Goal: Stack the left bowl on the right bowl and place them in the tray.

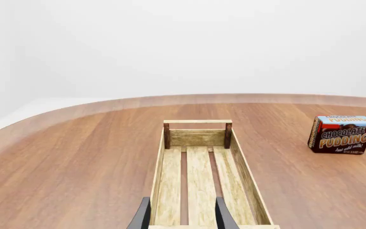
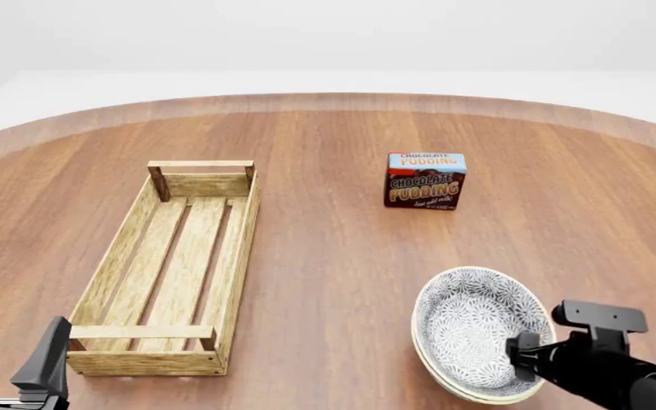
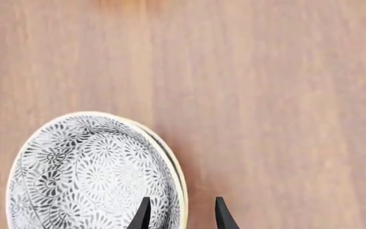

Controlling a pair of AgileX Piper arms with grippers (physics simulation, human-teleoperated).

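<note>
Two patterned grey-white bowls sit stacked on the table at the front right, the upper bowl (image 2: 478, 323) nested in the lower bowl (image 2: 461, 387). My right gripper (image 2: 533, 363) is open, its jaws straddling the stack's near-right rim; in the right wrist view the gripper (image 3: 181, 214) has one finger inside the upper bowl (image 3: 87, 176) and one outside. The light-wood slatted tray (image 2: 237, 248) lies empty at the left. My left gripper (image 2: 11, 352) is open and empty just before the tray's near end, looking along the tray (image 1: 197, 137).
A chocolate pudding box (image 2: 426, 181) stands upright behind the bowls, right of the tray; it also shows in the left wrist view (image 1: 340, 134). The round wooden table's far edge (image 2: 328, 96) curves across the back.
</note>
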